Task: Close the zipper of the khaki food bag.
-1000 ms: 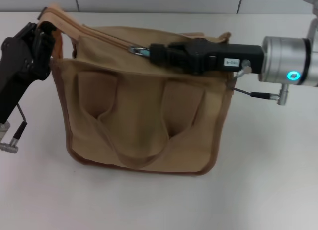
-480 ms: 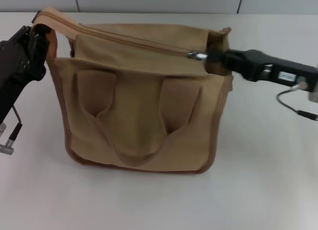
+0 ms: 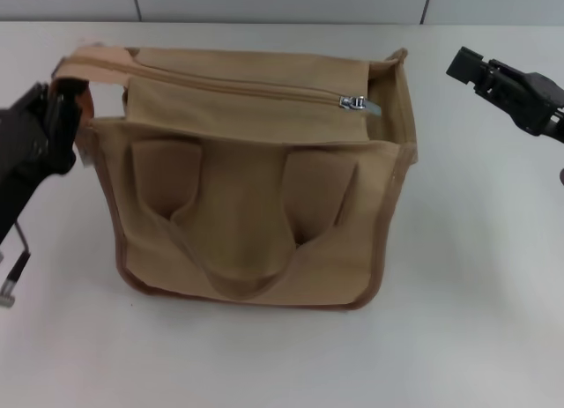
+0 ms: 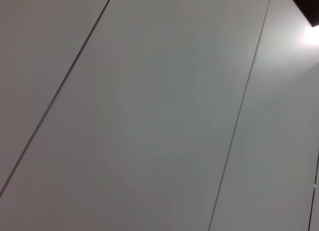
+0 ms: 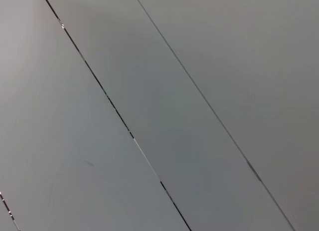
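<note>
The khaki food bag [image 3: 256,205] stands in the middle of the white table, handles hanging down its front. The zipper [image 3: 238,86] runs across the top panel. Its silver pull tab [image 3: 353,101] lies near the bag's right end. My left gripper [image 3: 63,104] is at the bag's left end and is shut on the tan end tab [image 3: 88,60] of the top panel. My right gripper [image 3: 464,64] is off to the right of the bag, clear of the pull tab and holding nothing. Both wrist views show only grey panels.
The white table [image 3: 476,276] lies bare in front of and to the right of the bag. A grey panelled wall [image 3: 282,1] runs along the table's far edge.
My right gripper pulled the pull tab to the right along the zipper, let it go and drew back to the right. My left gripper and the bag's left end sank a little.
</note>
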Action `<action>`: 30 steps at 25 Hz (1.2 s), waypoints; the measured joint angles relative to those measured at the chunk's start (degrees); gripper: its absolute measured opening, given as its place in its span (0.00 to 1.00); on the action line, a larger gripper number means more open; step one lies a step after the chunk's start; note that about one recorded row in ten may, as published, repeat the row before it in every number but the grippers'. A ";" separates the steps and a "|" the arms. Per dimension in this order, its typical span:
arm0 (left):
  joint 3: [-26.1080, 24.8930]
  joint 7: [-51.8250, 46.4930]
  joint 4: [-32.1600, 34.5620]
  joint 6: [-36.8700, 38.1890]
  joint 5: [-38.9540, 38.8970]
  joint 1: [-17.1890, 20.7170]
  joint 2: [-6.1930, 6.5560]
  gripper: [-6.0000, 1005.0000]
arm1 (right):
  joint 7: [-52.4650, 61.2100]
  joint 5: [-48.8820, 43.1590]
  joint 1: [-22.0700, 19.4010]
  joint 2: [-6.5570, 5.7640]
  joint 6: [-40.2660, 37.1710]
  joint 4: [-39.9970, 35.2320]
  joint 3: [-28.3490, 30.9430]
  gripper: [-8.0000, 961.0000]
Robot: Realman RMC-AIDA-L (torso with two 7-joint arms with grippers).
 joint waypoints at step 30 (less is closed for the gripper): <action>23.33 -0.31 22.28 8.81 11.27 7.40 3.56 0.74 | -30.25 -3.04 3.03 1.36 -10.74 3.23 -19.56 0.75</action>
